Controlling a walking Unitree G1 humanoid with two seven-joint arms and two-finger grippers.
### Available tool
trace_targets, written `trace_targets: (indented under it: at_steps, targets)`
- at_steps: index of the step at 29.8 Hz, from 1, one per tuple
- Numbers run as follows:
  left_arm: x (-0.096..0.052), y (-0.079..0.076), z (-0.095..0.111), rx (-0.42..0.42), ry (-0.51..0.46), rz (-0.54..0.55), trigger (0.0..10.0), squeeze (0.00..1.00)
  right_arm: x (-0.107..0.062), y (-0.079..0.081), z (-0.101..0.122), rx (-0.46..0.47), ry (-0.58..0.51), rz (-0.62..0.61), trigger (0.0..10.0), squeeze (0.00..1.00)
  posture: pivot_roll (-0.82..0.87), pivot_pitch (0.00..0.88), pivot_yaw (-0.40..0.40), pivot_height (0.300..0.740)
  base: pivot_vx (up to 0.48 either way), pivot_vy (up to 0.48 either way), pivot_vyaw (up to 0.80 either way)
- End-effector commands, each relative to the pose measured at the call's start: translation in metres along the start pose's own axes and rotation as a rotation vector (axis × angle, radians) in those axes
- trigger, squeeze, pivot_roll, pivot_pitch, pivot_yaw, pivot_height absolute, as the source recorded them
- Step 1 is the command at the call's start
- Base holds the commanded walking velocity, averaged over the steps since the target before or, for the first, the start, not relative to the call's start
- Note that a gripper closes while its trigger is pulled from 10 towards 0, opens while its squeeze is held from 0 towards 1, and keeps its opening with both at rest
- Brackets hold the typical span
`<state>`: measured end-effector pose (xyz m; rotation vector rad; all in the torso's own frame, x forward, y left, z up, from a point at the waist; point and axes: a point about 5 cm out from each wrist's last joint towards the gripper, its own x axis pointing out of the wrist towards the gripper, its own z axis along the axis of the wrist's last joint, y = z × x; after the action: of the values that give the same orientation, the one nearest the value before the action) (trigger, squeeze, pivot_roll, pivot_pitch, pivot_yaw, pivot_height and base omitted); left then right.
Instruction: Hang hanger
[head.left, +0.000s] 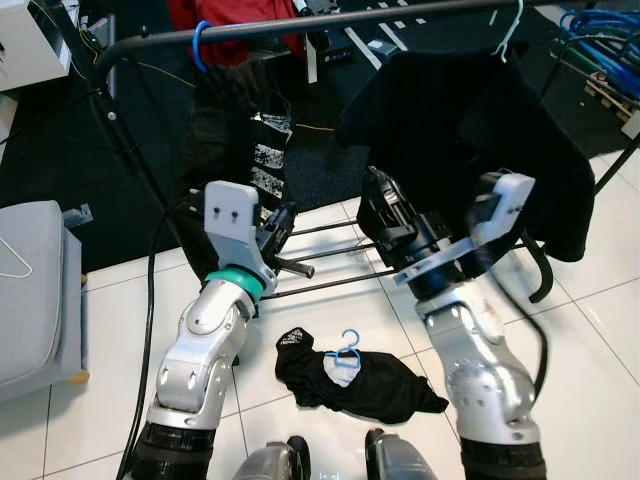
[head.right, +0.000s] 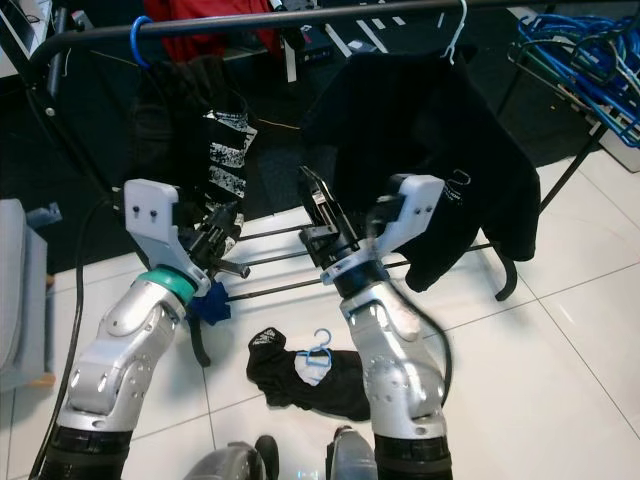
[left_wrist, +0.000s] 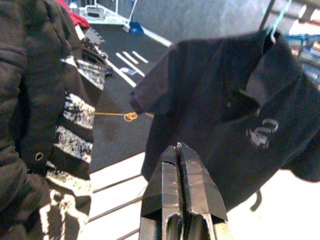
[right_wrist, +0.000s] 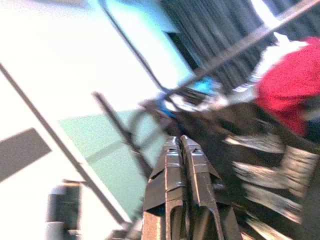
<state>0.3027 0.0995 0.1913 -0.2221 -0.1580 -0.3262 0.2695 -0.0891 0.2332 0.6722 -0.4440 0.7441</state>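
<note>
On the far left of the head views a grey cushion (head.left: 30, 290) sits with a white hanger (head.left: 15, 262) lying on it. Next along, the black clothes rail (head.left: 300, 22) carries a blue hook (head.left: 200, 45) with a dark striped garment (head.left: 255, 150) hanging below it. The left gripper (left_wrist: 179, 150) is raised in front of that garment; its wrist view shows the two black fingers pressed together with nothing between them. Down on the white tiled floor (head.left: 100, 380), between the two arms, lies a crumpled black garment (head.left: 355, 380) with a light blue hanger (head.left: 345, 358) on top of it, well below the rail and apart from both grippers. The right gripper (right_wrist: 180, 145) is also lifted toward the rack, its jaws likewise closed on nothing. Further right, a black polo shirt (head.left: 470, 130) already hangs from the rail on a pale hanger hook (head.left: 508, 35).

Judging by this, two garments are hung, while the blue hanger on the floor looks untouched. What seems left is to bend down, grip that hanger, lift it, and hook it over the rail.
</note>
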Motion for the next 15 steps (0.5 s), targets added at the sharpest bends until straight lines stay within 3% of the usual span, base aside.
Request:
trace_targets:
  at_steps: [1,3,7,9,15]
  targets:
    - [0.0,0.0,-0.003,-0.047,0.019,0.0,10.0,0.0,0.003,0.018,0.007,0.058,-0.031,0.148,10.0,0.0,-0.2,0.088,0.119,0.74,0.0,0.0,0.0]
    - [0.0,-0.001,-0.001,-0.073,0.017,-0.008,10.0,0.0,0.0,0.03,0.016,0.053,-0.032,0.277,10.0,0.0,-0.2,0.086,0.118,0.74,0.0,0.0,0.0]
    - [0.0,-0.001,-0.001,-0.082,0.018,-0.008,10.0,0.0,-0.002,0.037,0.021,0.013,-0.012,0.349,10.0,0.0,-0.2,0.077,0.118,0.74,0.0,0.0,0.0]
    - [-0.001,-0.002,-0.006,-0.086,0.038,-0.009,10.0,0.0,-0.002,0.044,0.028,-0.104,0.041,0.419,10.0,0.0,-0.2,0.065,0.12,0.74,0.0,0.0,0.0]
    - [-0.001,-0.005,-0.01,-0.09,0.052,-0.025,10.0,0.0,0.002,0.051,0.042,-0.222,0.061,0.482,10.0,0.0,-0.21,0.062,0.12,0.74,0.0,0.0,0.0]
